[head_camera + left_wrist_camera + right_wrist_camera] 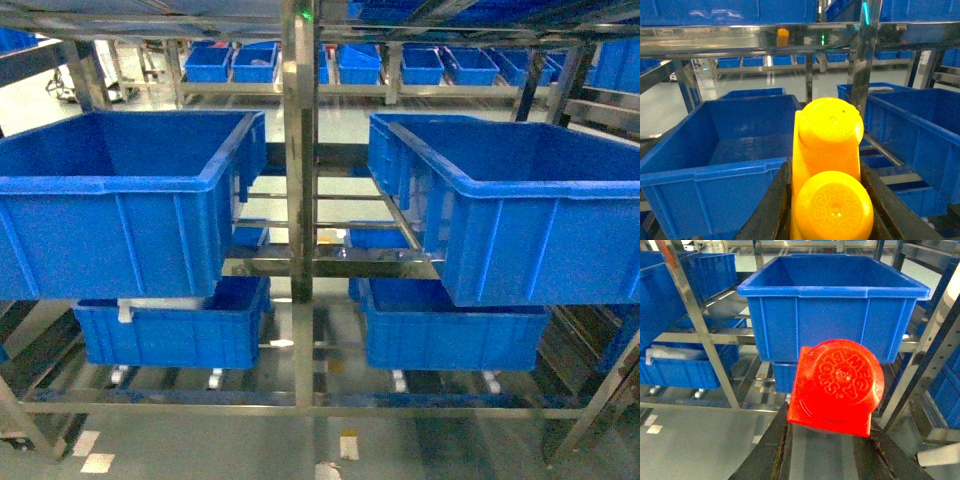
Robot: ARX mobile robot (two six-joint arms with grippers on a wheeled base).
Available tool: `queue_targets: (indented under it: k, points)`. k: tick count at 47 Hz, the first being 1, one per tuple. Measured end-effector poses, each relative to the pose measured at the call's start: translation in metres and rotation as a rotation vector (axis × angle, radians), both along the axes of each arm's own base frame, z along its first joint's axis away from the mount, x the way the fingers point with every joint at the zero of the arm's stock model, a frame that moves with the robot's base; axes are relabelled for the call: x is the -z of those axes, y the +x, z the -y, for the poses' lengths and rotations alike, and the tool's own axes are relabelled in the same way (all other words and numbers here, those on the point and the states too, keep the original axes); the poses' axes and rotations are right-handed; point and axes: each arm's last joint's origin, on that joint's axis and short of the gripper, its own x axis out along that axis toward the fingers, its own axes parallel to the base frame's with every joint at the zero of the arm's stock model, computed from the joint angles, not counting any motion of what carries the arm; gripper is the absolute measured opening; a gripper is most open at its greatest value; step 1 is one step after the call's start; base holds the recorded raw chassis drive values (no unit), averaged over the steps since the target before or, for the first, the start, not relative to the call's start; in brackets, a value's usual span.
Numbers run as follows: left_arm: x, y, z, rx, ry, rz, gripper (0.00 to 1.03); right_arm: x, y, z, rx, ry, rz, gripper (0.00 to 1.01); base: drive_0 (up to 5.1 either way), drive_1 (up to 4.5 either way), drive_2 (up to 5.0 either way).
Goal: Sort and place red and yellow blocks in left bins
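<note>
The orange-yellow block [827,165], two studs facing the camera, is clamped between the black fingers of my left gripper [826,202], which is shut on it. Just beyond and below it stands a large deep blue left bin [715,150], whose inside looks bare. In the right wrist view, my right gripper [829,426] is shut on the glossy red block [836,387], held at the fingertips. That block hangs in front of a large blue tub [835,315], apart from it. The head view shows the upper left bin [110,205]. Neither gripper appears there.
A steel rack post [300,150] divides the left bin from the big right tub [530,215]. Smaller blue crates [170,325] [450,330] sit on the lower shelf. More blue crates [340,62] line the far racks. Steel rails [700,335] cross between the two bins.
</note>
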Motion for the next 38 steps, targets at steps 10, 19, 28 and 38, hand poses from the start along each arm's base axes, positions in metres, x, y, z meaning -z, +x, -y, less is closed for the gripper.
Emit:
queue_targets:
  k: [10,19,28,38]
  points:
    - [-0.0002,-0.0003,0.0013,0.015,0.0,0.002,0.27,0.0004,0.0,0.0,0.001,0.002,-0.003,0.27,0.0,1.18,-1.2]
    - [-0.0008,-0.0007,0.0012,0.014,0.0,0.006,0.27,0.0,0.0,0.0,0.001,0.0,0.0,0.27,0.0,4.34,-4.3]
    - [-0.0007,-0.0005,0.0012,0.014,-0.001,0.006,0.27,0.0001,0.0,0.0,0.001,0.0,-0.001,0.27,0.1,4.39,-4.3]
    - [-0.0004,-0.0006,0.0012,0.014,0.0,0.005,0.27,0.0002,0.0,0.0,0.001,0.0,-0.001,0.27,0.1,4.38,-4.3]
